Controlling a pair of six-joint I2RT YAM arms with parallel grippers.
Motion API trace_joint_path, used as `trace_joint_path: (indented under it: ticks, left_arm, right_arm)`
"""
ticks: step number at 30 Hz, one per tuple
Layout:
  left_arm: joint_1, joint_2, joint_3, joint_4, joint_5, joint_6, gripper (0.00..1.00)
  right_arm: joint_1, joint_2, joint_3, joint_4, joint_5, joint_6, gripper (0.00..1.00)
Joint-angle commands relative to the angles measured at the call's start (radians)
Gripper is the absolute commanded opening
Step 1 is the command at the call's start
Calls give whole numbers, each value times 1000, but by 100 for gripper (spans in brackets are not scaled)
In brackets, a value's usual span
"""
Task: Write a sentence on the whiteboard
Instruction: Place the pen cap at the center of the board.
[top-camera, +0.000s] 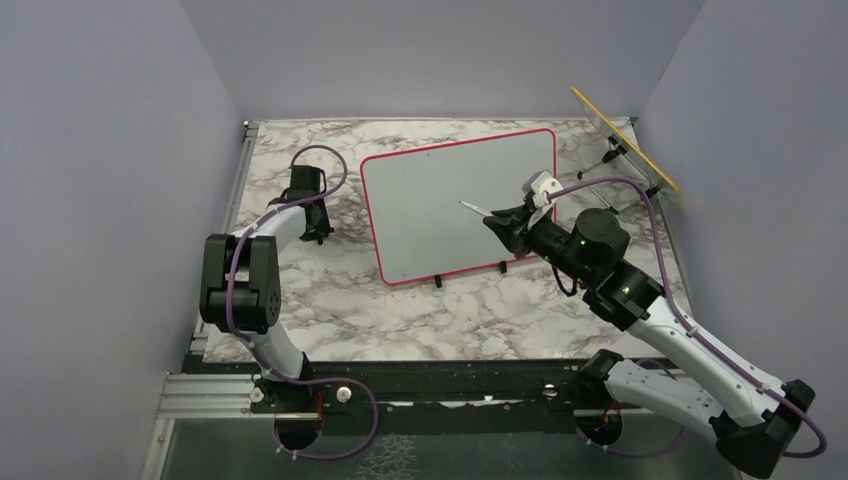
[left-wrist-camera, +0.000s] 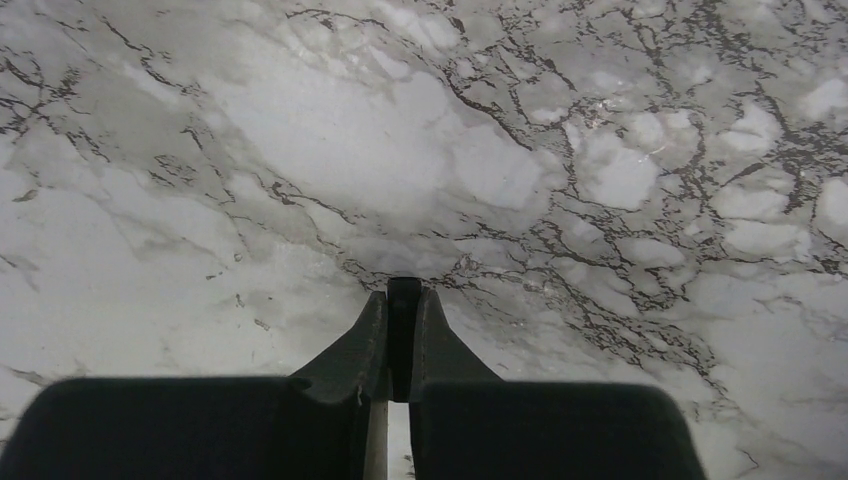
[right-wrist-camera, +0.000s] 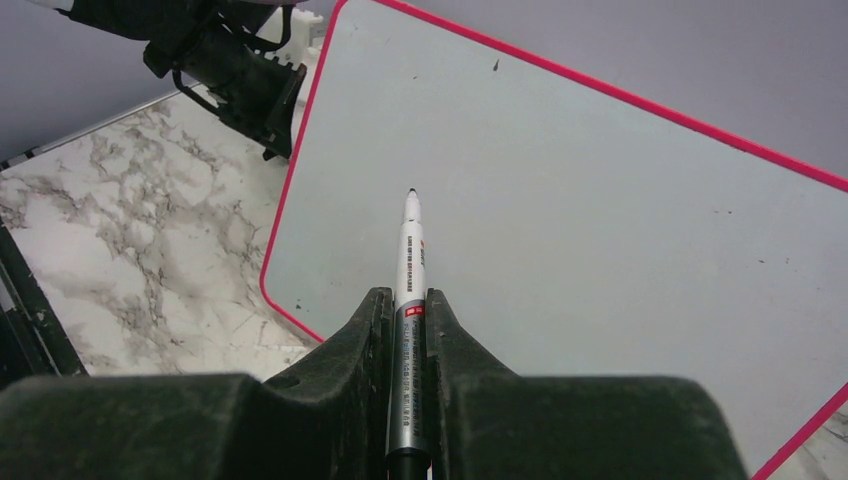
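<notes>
The whiteboard (top-camera: 430, 225) with its pink-red frame stands tilted on small black feet at mid-table; its face is blank and no sentence shows on it. It fills the right wrist view (right-wrist-camera: 600, 230). My right gripper (top-camera: 503, 220) is shut on a white and silver marker (right-wrist-camera: 410, 270), uncapped, its black tip pointing at the board's middle, close to the surface; I cannot tell whether it touches. My left gripper (top-camera: 318, 232) is left of the board, low over the marble table. In its wrist view the left gripper (left-wrist-camera: 403, 295) is shut on a small black piece, like a marker cap (left-wrist-camera: 403, 330).
A yellow-edged panel (top-camera: 625, 140) on a metal wire stand stands at the back right, to the right of the board. Grey walls close the table on the left, back and right. The left arm (right-wrist-camera: 230, 60) shows beside the board's left edge.
</notes>
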Motion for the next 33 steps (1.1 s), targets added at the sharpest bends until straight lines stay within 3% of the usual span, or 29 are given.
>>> trace_joint_path:
  ticks: [1,4,10,14,21,23,30,31,33]
  left_arm:
    - [10,37,4,39,29,-27,8]
    - [13,46,4,39,24,-20,13]
    - [16,33,-9,53,26,-25,35]
    - [16,21,-5,46,36,-29,45]
    - [22,-102,-7,42,49,-22,65]
    - [22,-149,-10,45,56,-14,86]
    - [32,-302,-15,80,102,-2,86]
    - [34,-324,-13,90,123,-2,98]
    - [39,-365,-10,116,172,-11,99]
  right_arm:
    - [0,-13,-18,36,-16,-18,1]
    - [0,-20,-27,36,-1,-18,1]
    - [0,-12,-24,24,24,-38,1]
    - [0,-9,-21,18,31,-34,1]
    - [0,-10,15,-39,68,-19,1]
    - [0,-15,23,-51,101,-24,1]
    - [0,-19,41,-70,127,-17,1]
    - [0,-18,41,-67,126,-15,1]
    - [0,-16,41,-63,125,-14,1]
